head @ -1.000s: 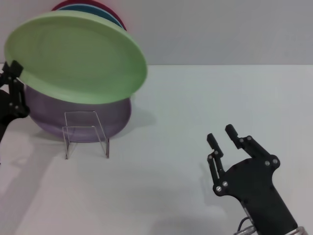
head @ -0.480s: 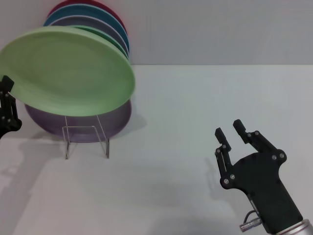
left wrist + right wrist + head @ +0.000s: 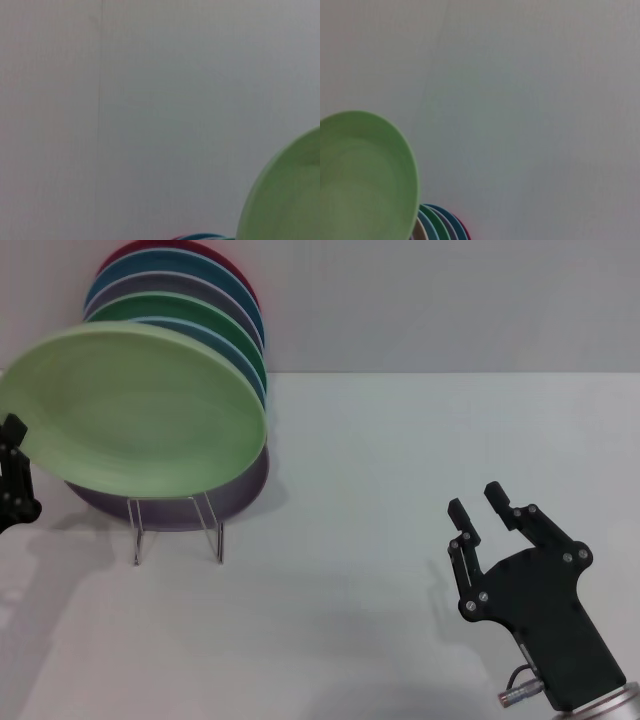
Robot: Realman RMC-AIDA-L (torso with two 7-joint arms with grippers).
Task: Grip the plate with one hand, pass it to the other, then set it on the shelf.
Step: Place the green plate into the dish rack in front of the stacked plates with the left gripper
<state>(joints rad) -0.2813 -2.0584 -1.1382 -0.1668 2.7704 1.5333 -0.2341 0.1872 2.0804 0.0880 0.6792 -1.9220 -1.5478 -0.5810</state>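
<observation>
The pale mint-green plate (image 3: 140,410) hangs tilted, its face toward me, just above the wire shelf (image 3: 178,528) at the left of the table. My left gripper (image 3: 14,475) is at the plate's left rim, at the picture's edge, and is shut on it. The plate's lower edge sits close over the shelf's top wires; I cannot tell if it touches. The plate also shows in the left wrist view (image 3: 287,200) and in the right wrist view (image 3: 365,175). My right gripper (image 3: 478,508) is open and empty, low at the front right, far from the plate.
Several other plates stand on edge behind the held one: a lavender plate (image 3: 245,480), a darker green plate (image 3: 195,312), blue ones and a crimson one (image 3: 190,252). Their rims show in the right wrist view (image 3: 440,222). A white table (image 3: 400,440) meets a pale wall behind.
The plate has come down and to the left with my left gripper, uncovering the stacked plates behind. My right gripper has moved a little to the right, still open.
</observation>
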